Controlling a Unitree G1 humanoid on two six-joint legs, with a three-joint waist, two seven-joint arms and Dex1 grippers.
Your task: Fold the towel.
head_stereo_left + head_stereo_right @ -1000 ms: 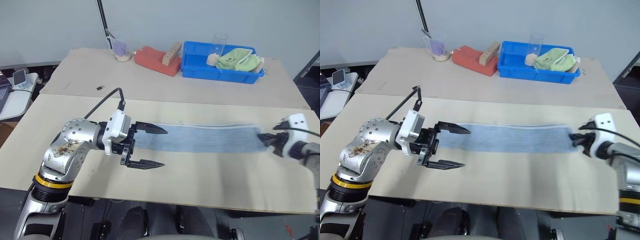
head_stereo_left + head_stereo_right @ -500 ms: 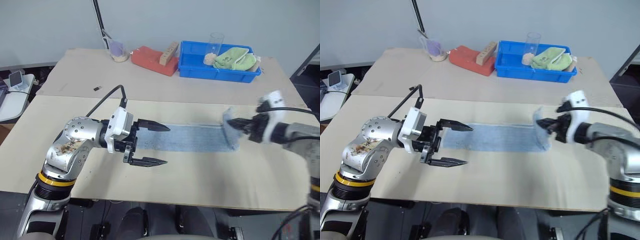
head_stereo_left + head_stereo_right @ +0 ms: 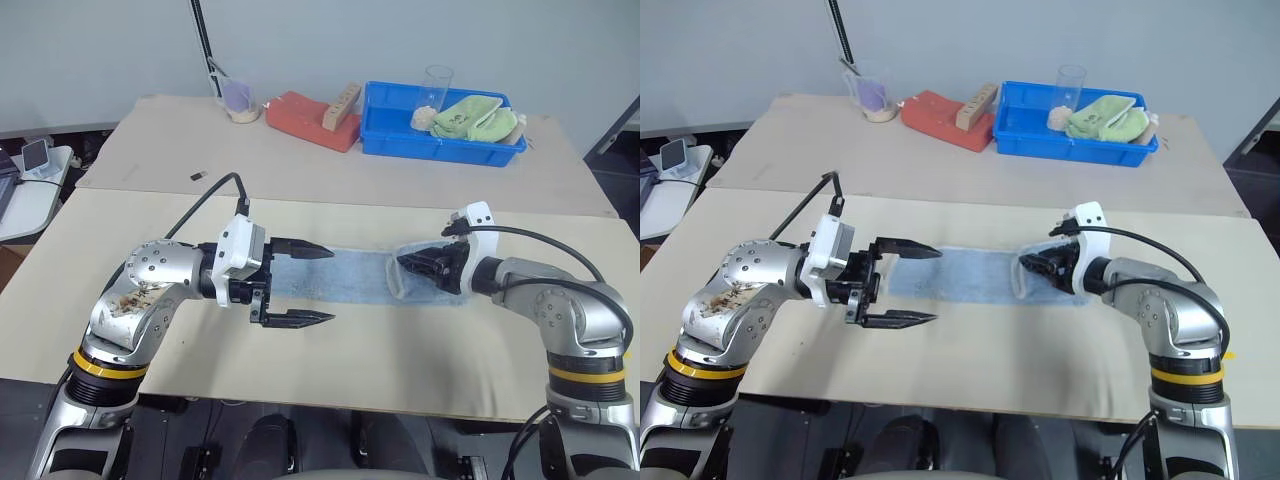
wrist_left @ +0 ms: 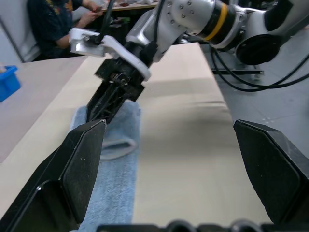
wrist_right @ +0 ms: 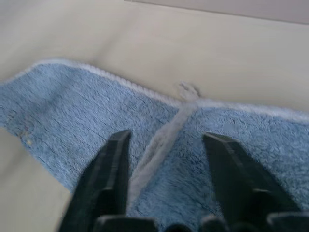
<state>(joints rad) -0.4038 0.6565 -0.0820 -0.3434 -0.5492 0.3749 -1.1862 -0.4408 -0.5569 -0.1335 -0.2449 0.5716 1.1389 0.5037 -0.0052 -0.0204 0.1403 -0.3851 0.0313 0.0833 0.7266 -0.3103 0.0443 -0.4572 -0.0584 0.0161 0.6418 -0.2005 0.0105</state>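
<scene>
Flat on the near table, the towel lies as a long light blue strip running from one arm toward the other. Its end on the robot's right is folded back over the strip, and the whitish edging curls there in a loop just ahead of the right gripper. That gripper points along the strip toward the robot's left, its tips down at the doubled-over cloth. In the right wrist view its two black fingers stand apart, with the pale edging of the towel running between them and blue terry under both; nothing is clamped, though whether the tips touch the cloth cannot be told. The other end of the strip reaches to the left gripper, which hovers over it with its two long fingers spread wide, one above the cloth and one off its near edge, holding nothing. The left wrist view looks between those spread fingers along the towel to the right gripper resting at the folded end.

Farther back, a second table carries a blue bin holding a lime-green cloth and a clear cup, with a red pouch beside it.
</scene>
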